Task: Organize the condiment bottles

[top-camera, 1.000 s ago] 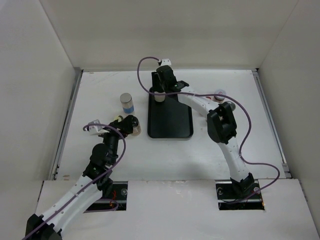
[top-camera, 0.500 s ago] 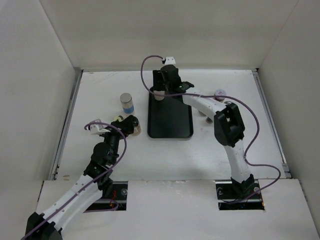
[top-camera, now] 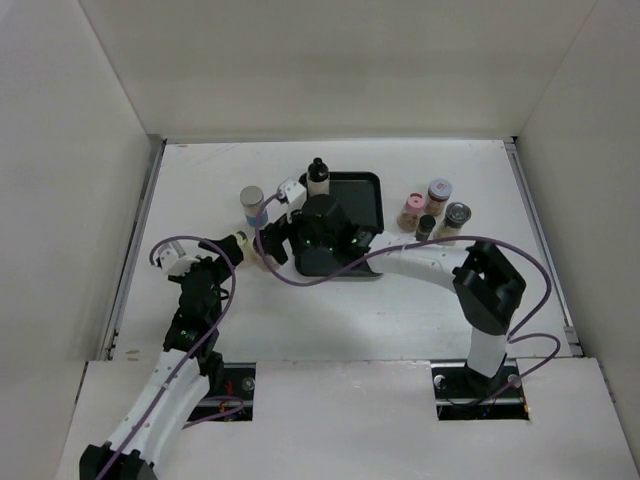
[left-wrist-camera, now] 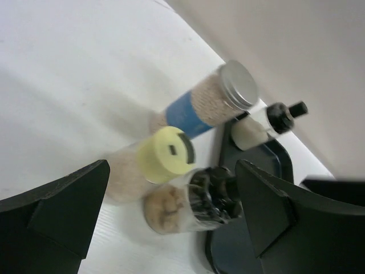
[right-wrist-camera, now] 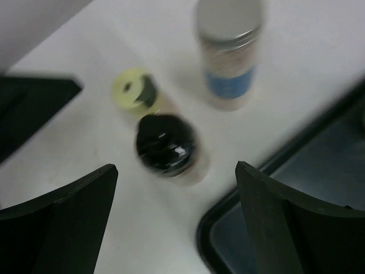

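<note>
black-cap jar [right-wrist-camera: 166, 147] blurry, tray [top-camera: 360, 198] part-hidden

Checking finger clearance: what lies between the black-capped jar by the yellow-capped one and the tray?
Nothing: in the right wrist view only a strip of bare table separates the black-capped jar from the tray.

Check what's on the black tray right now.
One black-capped bottle stands in the far left corner of the tray; the far right part is bare. The right arm covers the near left part in the top view, so anything there cannot be seen.
</note>
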Controlling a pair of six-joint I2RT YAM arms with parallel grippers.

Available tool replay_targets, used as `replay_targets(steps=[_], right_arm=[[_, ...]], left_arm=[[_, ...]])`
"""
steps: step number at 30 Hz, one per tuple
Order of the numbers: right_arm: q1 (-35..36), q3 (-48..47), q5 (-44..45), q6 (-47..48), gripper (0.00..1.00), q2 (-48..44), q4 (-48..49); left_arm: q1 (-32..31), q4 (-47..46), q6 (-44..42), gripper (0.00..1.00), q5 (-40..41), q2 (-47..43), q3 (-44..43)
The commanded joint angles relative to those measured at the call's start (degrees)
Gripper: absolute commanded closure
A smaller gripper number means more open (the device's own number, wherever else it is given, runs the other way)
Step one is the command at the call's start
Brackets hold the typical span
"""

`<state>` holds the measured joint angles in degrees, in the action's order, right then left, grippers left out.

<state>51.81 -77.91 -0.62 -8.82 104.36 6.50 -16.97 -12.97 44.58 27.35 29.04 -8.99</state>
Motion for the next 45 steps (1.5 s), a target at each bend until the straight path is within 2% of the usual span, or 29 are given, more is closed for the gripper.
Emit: replay_targets(steps=[1, 5, 17, 20, 25, 28, 30, 35, 39, 45], right_arm=[[1.49, 1.18, -6.32, 3.19, 0.08, 1.73, 5.27], [2.9, 1.36, -7.99, 3.63, 0.06, 2.78, 5.89], [3.16, -6.46, -3.51, 4.16, 0.08, 12.18, 6.06], [3.16, -7.34, -3.16, 3.81, 0.12, 13.5, 7.29], [3.78, -7.52, -1.23, 2.94, 0.26, 14.56, 10.71], [4.04, -5.07, -0.61, 2.05, 0.41, 12.9, 13.53], [4.04, -2.87, -0.52, 1.0, 0.48, 10.62, 15.37], [2.03, 4.15, -1.75, -4.09, 0.5, 1.31, 21.43], [-3.15, 9.08, -4.29, -9.89, 0.51, -3.97, 24.61], [-11.68, 14.36, -2.02, -13.5, 0.52, -6.97, 25.32]], left_arm=[[4.96, 4.0, 4.64, 0.06, -3.8, -4.24, -2.08], [5.86, 5.33, 4.91, 0.06, -2.83, -4.61, -2.26], [5.24, 1.02, 4.55, 0.05, -4.68, -4.34, -0.41], [5.24, 1.55, 4.38, 0.05, -4.42, -4.87, -0.32], [5.42, 0.49, 4.29, 0.05, -4.68, -3.81, 0.03], [5.42, 0.32, 4.29, 0.05, -4.77, -3.9, 0.12], [5.33, -0.3, 4.29, 0.05, -5.11, -3.64, 0.2], [5.33, -0.65, 4.2, 0.05, -5.64, -3.55, 0.38], [5.33, -0.65, 4.12, 0.05, -6.26, -4.16, 0.38], [4.28, -1.97, 3.85, 0.04, -8.28, -3.81, 0.29]])
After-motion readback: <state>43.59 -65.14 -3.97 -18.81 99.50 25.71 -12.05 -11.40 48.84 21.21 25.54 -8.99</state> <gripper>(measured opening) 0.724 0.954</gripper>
